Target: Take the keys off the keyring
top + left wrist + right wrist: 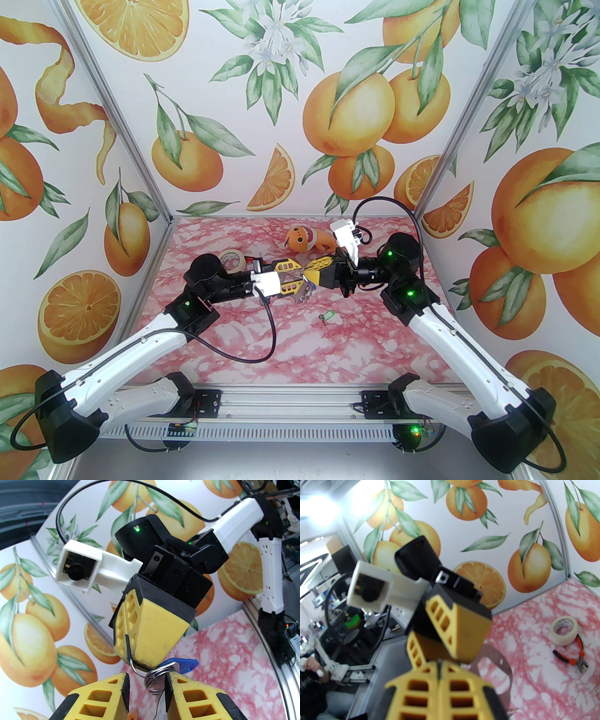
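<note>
Green key tag (325, 315) flat on table (375, 337), long axis left-right

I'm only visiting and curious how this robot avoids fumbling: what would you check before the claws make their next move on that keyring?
1. Right gripper holding the keyring: ok, shut on a thin wire ring.
2. Left gripper lined up: ok, its open jaws straddle the ring coils.
3. Green key off the ring: ok, it lies alone on the table.
4. Blue key off the ring: not ok, it sits at the coils.
5. Which coil carries the blue key: cannot tell, the coils overlap.
6. Tape roll and pliers out of the way: ok, they lie off to one side.
</note>
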### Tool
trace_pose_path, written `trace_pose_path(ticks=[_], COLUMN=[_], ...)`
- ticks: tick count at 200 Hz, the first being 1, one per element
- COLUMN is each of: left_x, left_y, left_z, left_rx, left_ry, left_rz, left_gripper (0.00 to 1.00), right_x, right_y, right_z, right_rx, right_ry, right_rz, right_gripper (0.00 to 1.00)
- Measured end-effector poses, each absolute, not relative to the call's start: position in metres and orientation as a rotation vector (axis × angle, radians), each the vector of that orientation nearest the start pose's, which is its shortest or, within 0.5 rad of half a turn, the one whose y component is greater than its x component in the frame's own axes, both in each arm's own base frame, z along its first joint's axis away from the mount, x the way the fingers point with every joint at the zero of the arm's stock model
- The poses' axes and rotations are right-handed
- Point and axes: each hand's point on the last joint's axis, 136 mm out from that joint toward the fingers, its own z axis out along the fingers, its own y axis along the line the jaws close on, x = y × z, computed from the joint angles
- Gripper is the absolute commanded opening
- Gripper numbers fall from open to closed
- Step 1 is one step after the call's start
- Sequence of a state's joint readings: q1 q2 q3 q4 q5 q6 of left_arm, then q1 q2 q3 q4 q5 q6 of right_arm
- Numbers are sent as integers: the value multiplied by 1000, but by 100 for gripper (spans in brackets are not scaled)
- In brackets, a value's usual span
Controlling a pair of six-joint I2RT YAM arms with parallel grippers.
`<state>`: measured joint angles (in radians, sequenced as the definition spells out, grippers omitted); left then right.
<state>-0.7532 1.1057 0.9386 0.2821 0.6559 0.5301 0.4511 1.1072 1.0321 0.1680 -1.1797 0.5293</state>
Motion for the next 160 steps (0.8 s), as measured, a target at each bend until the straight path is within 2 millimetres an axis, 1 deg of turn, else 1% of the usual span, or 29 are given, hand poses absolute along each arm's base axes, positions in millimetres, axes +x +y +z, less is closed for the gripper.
trace_pose_path(ticks=[56,160], left_x=[192,197], left_y=[-325,-327], left_z=[389,384], left_rx=[1286,1277], left_ry=[825,867], left_rz=[-670,-691], left_gripper=[21,18], right_x=[192,195], right_y=[269,269], right_z=[403,401], right_rx=[-1010,-1014], right_ry=[1473,1464], right_rz=[1579,1539], right_gripper=[0,0])
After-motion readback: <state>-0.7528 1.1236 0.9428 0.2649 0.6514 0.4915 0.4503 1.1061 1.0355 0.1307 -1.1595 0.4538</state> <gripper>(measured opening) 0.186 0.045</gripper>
